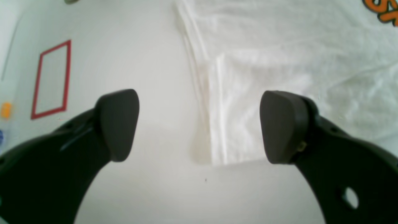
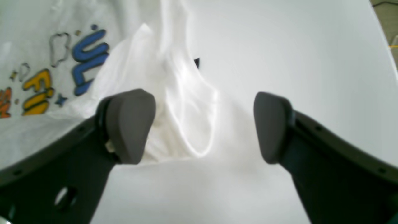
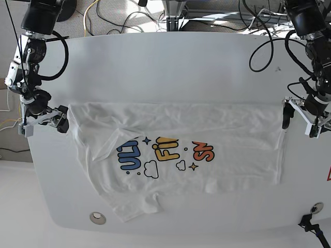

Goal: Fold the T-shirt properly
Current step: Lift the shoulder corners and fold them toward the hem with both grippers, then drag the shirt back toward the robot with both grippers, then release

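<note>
white table [image 3: 155,62] | red tape rectangle [image 1: 51,79] | cables [image 3: 124,15] beyond far edge

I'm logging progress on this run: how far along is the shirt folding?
Early. Done: the T-shirt lies spread print-up on the table, its far side apparently turned in. In hand: nothing; the left gripper is open at the hem corner, the right gripper open over the other corner. Left: grasping and all remaining folds.

The white short-sleeved cotton T-shirt with blue, yellow and orange letters [image 3: 176,150] lies spread print-up, wrinkled, one sleeve folded inward.
</note>
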`<state>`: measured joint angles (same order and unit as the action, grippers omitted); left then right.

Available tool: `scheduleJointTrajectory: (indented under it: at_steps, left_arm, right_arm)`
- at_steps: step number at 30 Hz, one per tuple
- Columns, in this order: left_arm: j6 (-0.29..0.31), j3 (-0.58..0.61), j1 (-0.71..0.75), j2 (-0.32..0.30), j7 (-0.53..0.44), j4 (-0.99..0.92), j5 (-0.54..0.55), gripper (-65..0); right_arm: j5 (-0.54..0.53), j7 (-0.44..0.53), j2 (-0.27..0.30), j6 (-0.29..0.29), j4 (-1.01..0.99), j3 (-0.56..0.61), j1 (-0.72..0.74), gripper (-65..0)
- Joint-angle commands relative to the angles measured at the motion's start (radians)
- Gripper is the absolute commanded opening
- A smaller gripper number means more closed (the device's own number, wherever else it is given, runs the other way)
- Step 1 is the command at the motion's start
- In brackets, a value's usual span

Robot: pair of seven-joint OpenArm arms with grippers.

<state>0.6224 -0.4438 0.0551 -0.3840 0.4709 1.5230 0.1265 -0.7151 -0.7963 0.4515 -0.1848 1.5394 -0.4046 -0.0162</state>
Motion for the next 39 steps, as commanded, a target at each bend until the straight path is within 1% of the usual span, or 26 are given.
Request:
scheduleJointTrajectory:
  at_steps: [1,2,3,4,6,8,11,13,17,20,22,24,25,26,27,31,32,33,34,39]
  left_arm:
    - [-0.003,-0.005,-0.013,-0.016,-0.041,0.018,0.011,-7.3]
    - [-0.003,-0.005,-0.010,-0.014,-0.041,0.018,0.011,-7.3]
    - [-0.003,-0.005,-0.004,-0.014,-0.039,0.017,0.011,-7.3]
    - [-0.003,-0.005,-0.002,-0.014,-0.039,0.014,0.011,-7.3]
    - [-0.003,-0.005,0.002,-0.013,-0.037,0.014,0.011,-7.3]
    - [-0.003,-0.005,0.004,-0.013,-0.037,0.014,0.011,-7.3]
    - [-0.003,-0.005,0.004,-0.013,-0.037,0.014,0.011,-7.3]
    - [-0.003,-0.005,0.004,-0.013,-0.036,0.014,0.011,-7.3]
    - [-0.003,-0.005,0.013,-0.013,-0.036,0.014,0.011,-7.3]
    - [-0.003,-0.005,0.018,-0.013,-0.036,0.014,0.011,-7.3]
    - [-0.003,-0.005,0.019,-0.013,-0.036,0.014,0.011,-7.3]
    - [-0.003,-0.005,0.028,-0.013,-0.036,0.014,0.011,-7.3]
    - [-0.003,-0.005,0.028,-0.013,-0.036,0.014,0.011,-7.3]
    - [-0.003,-0.005,0.028,-0.013,-0.036,0.012,0.011,-7.3]
    - [-0.003,-0.005,0.027,-0.013,-0.034,0.012,0.011,-7.3]
    - [-0.006,-0.005,0.024,-0.013,-0.034,0.011,0.011,-7.5]
    - [-0.008,-0.005,0.022,-0.013,-0.034,0.009,0.011,-9.2]
    - [-0.008,-0.005,0.022,-0.013,-0.034,0.000,0.011,-12.5]
    - [-0.008,-0.005,0.019,-0.013,-0.034,-0.020,0.011,-16.6]
    - [-0.008,-0.003,-0.057,-0.013,-0.034,-0.161,0.009,-39.6]
  right_arm:
    - [0.073,0.021,0.016,-0.014,0.023,-0.006,0.012,-14.0]
    - [0.110,0.021,0.013,-0.034,0.019,-0.006,0.012,-14.0]
    - [0.144,0.021,-0.004,-0.061,0.016,-0.006,0.012,-14.0]
    - [0.185,0.021,-0.027,-0.092,0.016,-0.007,0.012,-14.0]
    - [0.272,0.021,-0.059,-0.135,0.016,-0.007,0.014,-14.0]
    - [0.355,0.024,-0.110,-0.175,0.014,-0.009,0.017,-14.0]
    - [0.452,0.028,-0.167,-0.216,0.003,-0.009,0.029,-14.0]
    - [0.499,0.059,-0.194,-0.232,-0.032,-0.015,0.048,-14.0]
    - [0.523,0.163,-0.196,-0.230,-0.141,-0.010,0.060,-14.0]
    - [0.524,0.182,-0.191,-0.232,-0.227,-0.015,0.088,-14.0]
    - [0.523,0.217,-0.178,-0.232,-0.257,-0.015,0.094,-14.0]
    - [0.521,0.229,-0.176,-0.232,-0.274,-0.015,0.094,-15.1]
    - [0.519,0.229,-0.176,-0.232,-0.276,-0.015,0.094,-17.6]
    - [0.519,0.229,-0.179,-0.232,-0.274,-0.015,0.094,-21.6]
    - [0.519,0.229,-0.179,-0.233,-0.274,-0.014,0.094,-27.0]
    - [0.519,0.231,-0.181,-0.239,-0.274,-0.010,0.094,-52.1]
    - [0.519,0.231,-0.181,-0.250,-0.276,-0.010,0.094,-57.7]
    - [0.519,0.231,-0.182,-0.261,-0.277,-0.010,0.094,-62.9]
    - [0.519,0.231,-0.182,-0.266,-0.277,-0.010,0.094,-65.0]
    - [0.519,0.231,-0.182,-0.273,-0.276,-0.010,0.091,-65.0]
